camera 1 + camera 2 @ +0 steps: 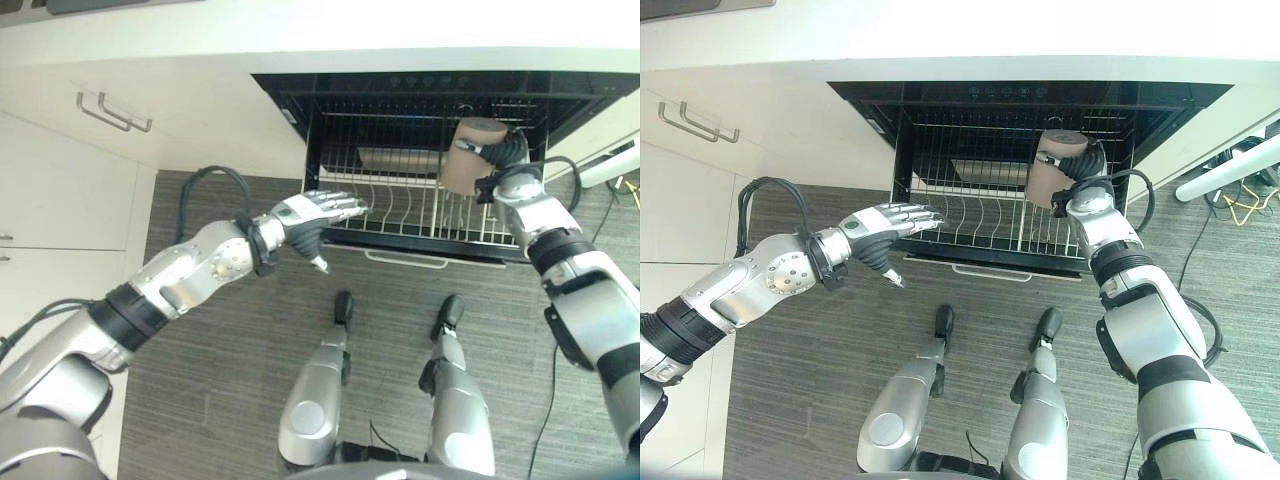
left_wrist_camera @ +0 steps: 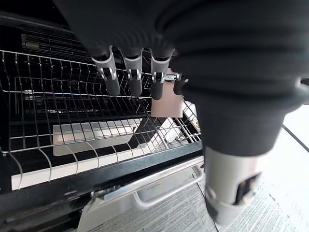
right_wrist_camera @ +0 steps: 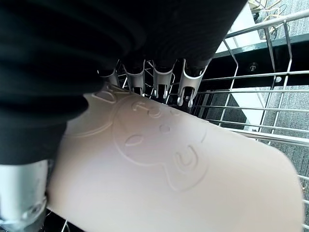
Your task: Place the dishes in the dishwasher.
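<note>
1. White cupboard doors (image 1: 60,200) with 2 metal handles (image 1: 112,112) at far left, well apart from the work.
2. Left hand (image 1: 318,212) next, fingers straight and relaxed, holding nothing, hovering just before the front left corner of the pulled-out wire rack (image 1: 400,215).
3. Middle: open dishwasher (image 1: 930,100) under the counter, rack drawn forward, rows of upright wire prongs, a flat pale tray (image 2: 94,137) lying further back in the rack.
4. Right: brownish-tan cup (image 1: 1055,165) gripped in the right hand (image 1: 1087,170), fingers curled round its side, set down in the rack's right end, seemingly resting on the wires; embossed pattern on the cup's wall plain in the right wrist view.
5. Step in hand, by judgement: placing the cup, 1 dish being racked.
6. Next move likely calls for loosening the fingers.
7. Edges to mind: the rack's right side rail close beside the cup, the dishwasher's upper frame above.
8. Open room: plenty of free prong rows between both hands; bare floor (image 1: 220,400) in front of the rack.
</note>
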Robot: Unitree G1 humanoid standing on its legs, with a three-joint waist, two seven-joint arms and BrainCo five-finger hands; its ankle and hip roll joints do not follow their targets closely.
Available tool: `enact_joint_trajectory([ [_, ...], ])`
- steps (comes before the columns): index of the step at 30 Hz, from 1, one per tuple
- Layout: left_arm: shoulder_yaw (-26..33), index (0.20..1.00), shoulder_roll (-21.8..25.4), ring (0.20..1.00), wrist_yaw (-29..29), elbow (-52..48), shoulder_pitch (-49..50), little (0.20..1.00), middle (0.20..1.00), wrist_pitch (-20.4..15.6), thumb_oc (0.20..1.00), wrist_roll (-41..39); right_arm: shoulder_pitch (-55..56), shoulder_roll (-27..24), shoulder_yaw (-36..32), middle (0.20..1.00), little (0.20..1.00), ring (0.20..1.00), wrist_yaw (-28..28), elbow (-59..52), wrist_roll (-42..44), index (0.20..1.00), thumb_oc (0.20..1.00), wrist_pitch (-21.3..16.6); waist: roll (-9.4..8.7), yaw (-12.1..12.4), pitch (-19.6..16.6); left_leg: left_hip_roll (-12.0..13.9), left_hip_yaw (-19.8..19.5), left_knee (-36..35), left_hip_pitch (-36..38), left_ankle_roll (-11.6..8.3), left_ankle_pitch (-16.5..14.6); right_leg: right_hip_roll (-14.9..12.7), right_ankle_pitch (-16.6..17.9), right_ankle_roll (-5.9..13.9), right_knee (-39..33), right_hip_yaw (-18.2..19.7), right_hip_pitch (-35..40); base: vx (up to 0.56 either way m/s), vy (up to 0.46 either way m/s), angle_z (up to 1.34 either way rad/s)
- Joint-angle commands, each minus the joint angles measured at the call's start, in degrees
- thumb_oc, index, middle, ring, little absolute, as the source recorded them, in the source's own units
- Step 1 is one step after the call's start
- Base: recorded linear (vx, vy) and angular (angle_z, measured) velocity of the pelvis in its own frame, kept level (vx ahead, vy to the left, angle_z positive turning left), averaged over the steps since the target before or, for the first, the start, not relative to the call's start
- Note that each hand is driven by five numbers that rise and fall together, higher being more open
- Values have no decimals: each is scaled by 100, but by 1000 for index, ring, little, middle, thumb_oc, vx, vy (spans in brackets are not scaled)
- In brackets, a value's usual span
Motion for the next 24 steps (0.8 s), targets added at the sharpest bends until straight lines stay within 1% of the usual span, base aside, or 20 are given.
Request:
enact_joint_trajectory([
  [1, -78, 1000, 184, 1000, 250, -113, -197, 1000, 1000, -81, 1000, -59, -226, -99, -91, 200, 200, 200, -265, -18, -157, 200, 200, -191, -34, 96, -86, 271, 115, -122, -316, 35, 82, -740, -279, 651, 283, 81, 243, 0, 0, 0],
  [21, 12, 1000, 138, 1000, 306, -151, -120, 1000, 1000, -37, 1000, 31, -181, -85, -184, 200, 200, 200, -289, -5, -157, 200, 200, -236, 66, 95, -86, 227, 114, -57, -523, 50, 97, -805, -278, 654, 350, 77, 45, 2, 1, 1],
  [22, 8, 1000, 135, 1000, 296, -150, -121, 1000, 1000, -41, 1000, 31, -185, -82, -186, 322, 322, 322, -309, 4, -152, 322, 322, -233, 71, 97, -86, 223, 115, -53, -524, 49, 97, -809, -276, 652, 352, 75, 44, 0, 0, 0],
  [23, -1, 1000, 137, 1000, 298, -148, -123, 1000, 1000, -54, 1000, 36, -189, -77, -181, 1000, 1000, 1000, -375, 13, -178, 1000, 1000, -263, 78, 99, -86, 223, 115, -50, -533, 46, 98, -817, -272, 656, 353, 69, 37, 0, 0, 0],
  [24, 1, 1000, 138, 1000, 300, -151, -118, 1000, 1000, -52, 1000, 33, -189, -79, -183, 1000, 1000, 1000, -365, 12, -190, 1000, 1000, -269, 80, 98, -86, 223, 116, -48, -535, 44, 99, -817, -270, 658, 354, 68, 36, 0, 0, 0],
])
